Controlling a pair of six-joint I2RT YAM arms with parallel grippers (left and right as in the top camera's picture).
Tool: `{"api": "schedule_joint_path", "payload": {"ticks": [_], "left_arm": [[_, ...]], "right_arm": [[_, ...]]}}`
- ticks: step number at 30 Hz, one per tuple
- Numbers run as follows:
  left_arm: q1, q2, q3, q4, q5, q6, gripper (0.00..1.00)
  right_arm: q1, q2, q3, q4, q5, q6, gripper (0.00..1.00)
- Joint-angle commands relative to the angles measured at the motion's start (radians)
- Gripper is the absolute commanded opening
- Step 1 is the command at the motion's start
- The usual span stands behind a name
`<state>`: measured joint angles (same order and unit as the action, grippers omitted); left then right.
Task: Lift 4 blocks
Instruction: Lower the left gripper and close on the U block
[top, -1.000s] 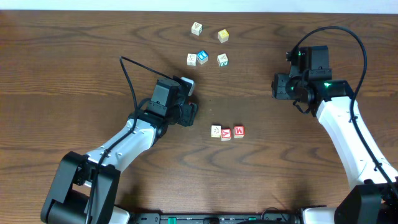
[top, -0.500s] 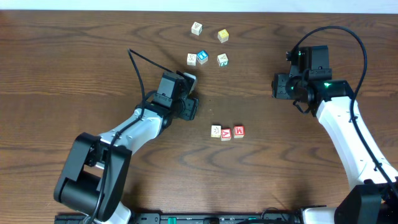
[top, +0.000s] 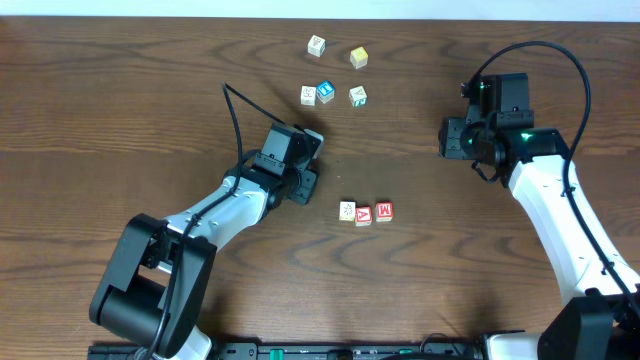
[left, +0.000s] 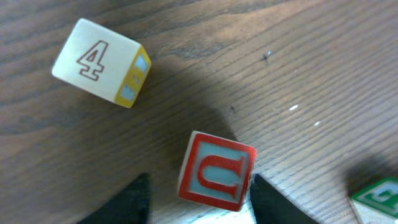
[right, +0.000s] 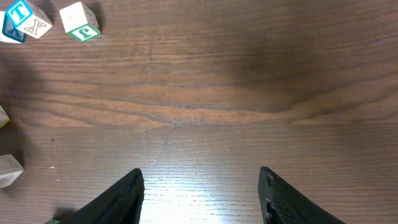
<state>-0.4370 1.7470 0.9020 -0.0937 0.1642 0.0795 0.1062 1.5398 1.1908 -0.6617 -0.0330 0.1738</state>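
- Nine blocks are lying on the bench (top: 120, 100). Eight are showing from overhead, and the ninth, the red U block (left: 216, 171), is showing only in the left wrist view.
- Three of the task's blocks are sitting in a row at mid-bench, side by side: the cream block (top: 348, 211), the red A block (top: 364, 215) and the red M block (top: 384, 211).
- The red U block is resting on the bench between the fingers of the left tool (left: 200, 185), near that row on its left.
- The left tool is standing half-wide around the U block. One finger is touching the block's edge and the other is standing just off it, so it is not gripping.
- Five more blocks are lying toward the far side: two pale ones (top: 316, 45) (top: 308, 95), a blue block (top: 325, 92) just beside the nearer pale one, a yellow block (top: 359, 57) and a green-marked block (top: 358, 96).
- A pale 4 block (left: 99, 62) is showing in the left wrist view, apart from the U block. I cannot tell which of the overhead blocks it is.
- The right tool (right: 202, 199) is hanging wide over bare wood, holding nothing, well apart from the row.
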Motion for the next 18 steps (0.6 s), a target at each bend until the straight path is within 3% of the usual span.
{"api": "schedule_joint_path", "payload": {"ticks": [1, 12, 18], "left_arm": [[-0.001, 0.007, 0.026, 0.001, -0.051, 0.014, 0.42], [-0.001, 0.008, 0.026, 0.005, -0.051, 0.001, 0.47], [-0.001, 0.008, 0.026, 0.028, -0.050, -0.013, 0.28]], "right_arm": [[0.002, -0.004, 0.000, 0.000, 0.009, -0.014, 0.56], [0.002, -0.004, -0.001, 0.000, 0.009, -0.014, 0.56], [0.002, -0.004, -0.001, 0.000, 0.009, -0.014, 0.56]]}}
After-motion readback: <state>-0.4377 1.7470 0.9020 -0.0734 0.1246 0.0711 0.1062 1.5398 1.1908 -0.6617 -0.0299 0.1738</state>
